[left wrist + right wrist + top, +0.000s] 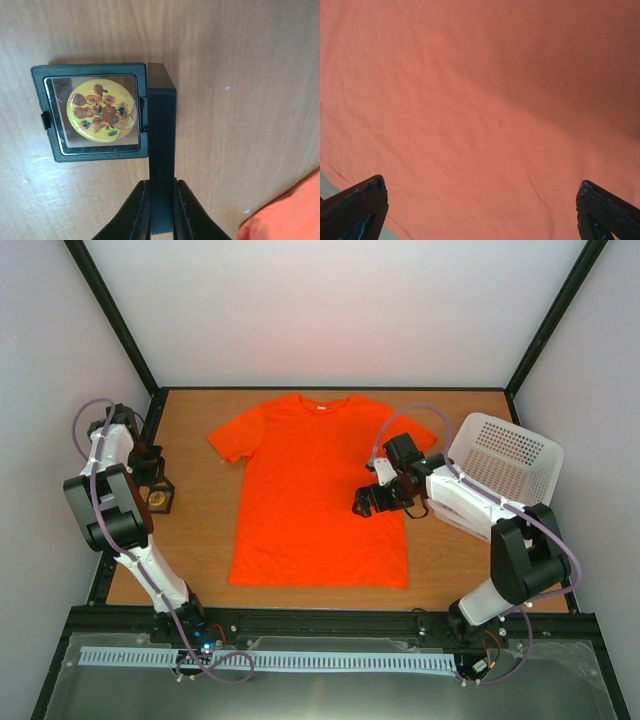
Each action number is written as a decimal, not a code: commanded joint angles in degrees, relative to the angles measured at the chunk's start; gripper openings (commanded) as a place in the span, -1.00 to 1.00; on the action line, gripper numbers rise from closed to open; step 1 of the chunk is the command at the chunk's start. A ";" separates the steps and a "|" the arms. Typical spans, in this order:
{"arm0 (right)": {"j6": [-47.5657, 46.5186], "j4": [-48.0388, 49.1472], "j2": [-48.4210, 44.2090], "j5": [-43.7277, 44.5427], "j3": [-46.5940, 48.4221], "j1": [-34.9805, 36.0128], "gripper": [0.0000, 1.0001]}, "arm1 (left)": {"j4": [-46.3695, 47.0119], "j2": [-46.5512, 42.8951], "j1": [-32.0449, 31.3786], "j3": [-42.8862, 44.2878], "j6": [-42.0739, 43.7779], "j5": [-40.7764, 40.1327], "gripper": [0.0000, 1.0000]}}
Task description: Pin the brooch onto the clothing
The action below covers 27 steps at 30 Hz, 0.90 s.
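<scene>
The brooch (101, 111) is a round yellow disc with sunflowers, lying in the open base of a small black square box (93, 153) on the wooden table. My left gripper (161, 187) is shut on the box's raised lid (161, 130), seen edge-on. In the top view the box (160, 508) stands at the left, with the left gripper (150, 472) just behind it. The orange T-shirt (310, 490) lies flat in the middle. My right gripper (364, 502) hovers open and empty over the shirt's right side; the shirt (470, 100) fills the right wrist view between the fingertips (370, 197).
A white perforated basket (505, 455) stands at the right, behind the right arm. A corner of the shirt (290, 215) shows to the right of the box in the left wrist view. Black frame posts line the table's edges.
</scene>
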 commanded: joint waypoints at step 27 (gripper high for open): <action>0.66 4.69 -4.09 -7.10 -1.03 -0.52 1.00 | 21.60 -29.93 -1.95 -22.82 54.05 1.03 0.95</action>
